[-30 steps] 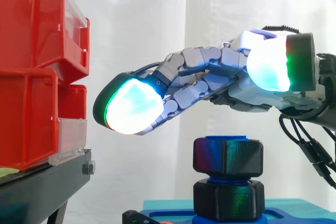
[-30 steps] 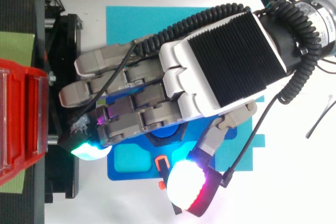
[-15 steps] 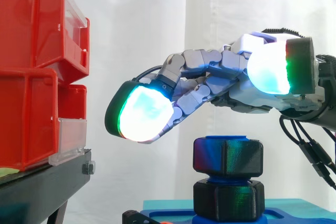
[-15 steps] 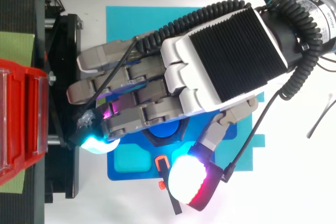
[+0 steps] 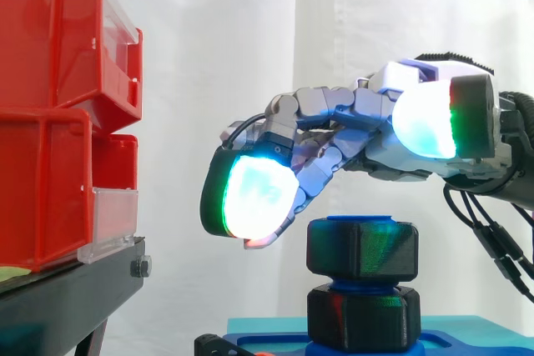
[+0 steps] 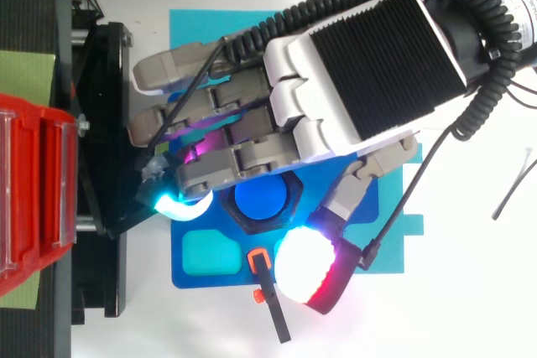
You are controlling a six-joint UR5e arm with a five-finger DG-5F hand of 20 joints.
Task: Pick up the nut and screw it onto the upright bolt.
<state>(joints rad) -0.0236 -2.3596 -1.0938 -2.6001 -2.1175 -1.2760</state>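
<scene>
— Side on, where's the nut?
— The dark hexagonal plastic nut [image 5: 363, 248] sits on the blue upright bolt [image 5: 360, 219], right beneath my hand [image 5: 359, 135], with a gap between. My fingers curl down past its left edge, gripping nothing. Open white curtain separates them from the red plastic bins [image 5: 50, 114].
— And from above?
— My palm [image 6: 369, 64] is up and to the right of the bolt top. One cyan fingertip [image 6: 180, 205] lies left of it, close to the black stand [image 6: 105, 81], and my thumb pad [image 6: 302, 266] is towards the bottom edge
</scene>
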